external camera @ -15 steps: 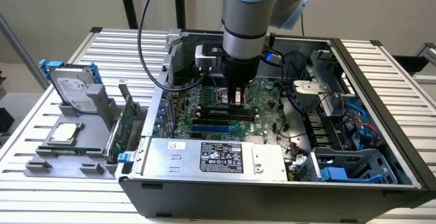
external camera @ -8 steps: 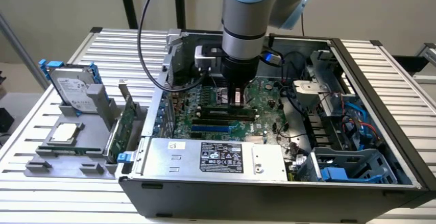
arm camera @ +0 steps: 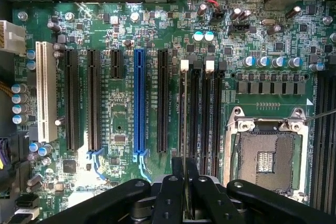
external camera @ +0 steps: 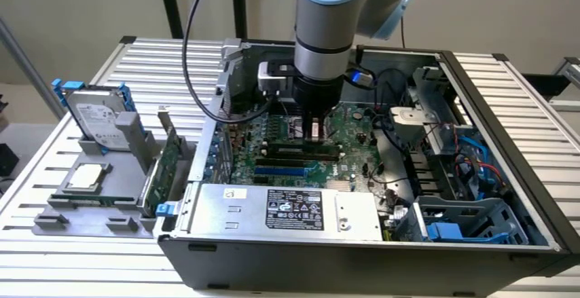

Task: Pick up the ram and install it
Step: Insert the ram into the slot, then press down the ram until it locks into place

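Arm reaches down into the open PC case [external camera: 507, 142], gripper [external camera: 314, 129] low over the motherboard [external camera: 354, 125]. In the wrist view the fingers [arm camera: 178, 182] are pressed together on the ram [arm camera: 183, 124], seen edge-on as a thin strip, sitting in a memory slot [arm camera: 195, 124] beside the empty CPU socket [arm camera: 268, 161]. Blue slot [arm camera: 139, 103] lies further off. Outside the case, at 9 o'clock (exterior view), a grey tray [external camera: 91, 210] holds a hard drive [external camera: 94, 118], a processor [external camera: 84, 176] and a green card [external camera: 163, 169].
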